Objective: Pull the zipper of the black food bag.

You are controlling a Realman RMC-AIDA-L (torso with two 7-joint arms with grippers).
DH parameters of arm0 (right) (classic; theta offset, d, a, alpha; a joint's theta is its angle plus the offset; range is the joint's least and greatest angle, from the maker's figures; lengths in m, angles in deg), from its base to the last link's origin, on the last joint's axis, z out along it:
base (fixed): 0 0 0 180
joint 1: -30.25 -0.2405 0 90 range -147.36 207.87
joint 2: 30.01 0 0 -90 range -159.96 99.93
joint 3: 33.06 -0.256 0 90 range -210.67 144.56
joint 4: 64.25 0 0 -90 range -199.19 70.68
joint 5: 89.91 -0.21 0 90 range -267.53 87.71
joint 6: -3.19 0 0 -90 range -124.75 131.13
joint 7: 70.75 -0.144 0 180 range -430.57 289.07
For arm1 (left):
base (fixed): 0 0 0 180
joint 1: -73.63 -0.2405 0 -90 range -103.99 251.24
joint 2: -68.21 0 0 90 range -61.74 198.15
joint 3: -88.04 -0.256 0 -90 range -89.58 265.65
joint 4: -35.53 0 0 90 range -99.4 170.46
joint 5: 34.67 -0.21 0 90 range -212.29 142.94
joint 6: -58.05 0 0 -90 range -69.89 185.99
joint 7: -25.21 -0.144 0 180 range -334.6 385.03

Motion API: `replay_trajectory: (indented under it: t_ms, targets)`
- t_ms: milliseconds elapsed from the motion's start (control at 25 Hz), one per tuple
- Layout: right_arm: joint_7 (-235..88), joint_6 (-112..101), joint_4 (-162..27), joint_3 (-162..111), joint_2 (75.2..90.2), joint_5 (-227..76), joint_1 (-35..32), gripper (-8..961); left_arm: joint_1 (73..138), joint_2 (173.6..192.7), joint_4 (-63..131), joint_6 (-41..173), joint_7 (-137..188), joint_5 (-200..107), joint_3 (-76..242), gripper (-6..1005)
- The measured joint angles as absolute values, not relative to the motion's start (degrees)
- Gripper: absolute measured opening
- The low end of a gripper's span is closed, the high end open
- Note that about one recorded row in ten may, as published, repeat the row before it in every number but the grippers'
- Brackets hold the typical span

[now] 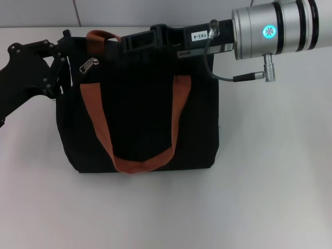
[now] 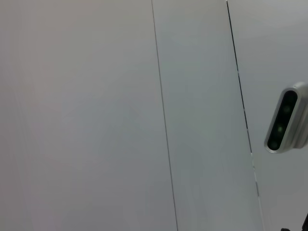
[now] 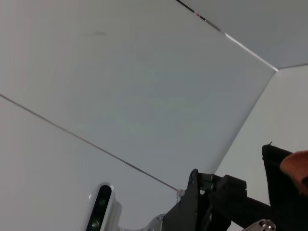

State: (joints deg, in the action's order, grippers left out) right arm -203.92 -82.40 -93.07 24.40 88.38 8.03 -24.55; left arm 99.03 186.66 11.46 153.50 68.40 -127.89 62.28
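Observation:
The black food bag (image 1: 140, 119) stands on the white table in the head view, with two rust-brown handles (image 1: 98, 124). The silver zipper pull (image 1: 89, 64) lies on the bag's top near its left end. My left gripper (image 1: 63, 62) is at the bag's upper left corner, just left of the pull. My right gripper (image 1: 126, 42) reaches in from the right along the bag's top edge, next to the far handle (image 1: 102, 35). The right wrist view shows the left gripper (image 3: 211, 202), the bag's corner (image 3: 276, 166) and the pull (image 3: 262, 224).
The white table (image 1: 270, 181) spreads around the bag, with a pale wall (image 1: 41, 13) behind it. The right arm's silver wrist (image 1: 275, 28) is right of the bag, and its cable (image 1: 228, 78) hangs over the bag's right top. The left wrist view shows only wall panels and the right wrist camera (image 2: 286, 120).

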Motion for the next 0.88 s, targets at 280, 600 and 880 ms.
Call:
replay_trajectory:
  t_ms: [280, 600, 880]
  targets:
    - [-207.31, -82.39, -93.16, 24.43, 88.39, 9.04, -24.94, 427, 98.83, 186.69, 13.20, 153.75, 66.21, -127.27, 62.35, 26]
    - [-208.06, -80.98, -93.18, 24.42, 88.87, 10.59, -25.56, 381, 98.67, 186.69, 14.58, 155.01, 64.45, -126.23, 62.21, 27]
    - [-208.53, -78.14, -92.66, 25.86, 89.26, 10.71, -26.62, 343, 98.67, 186.78, 14.77, 155.27, 64.41, -126.23, 61.95, 28]
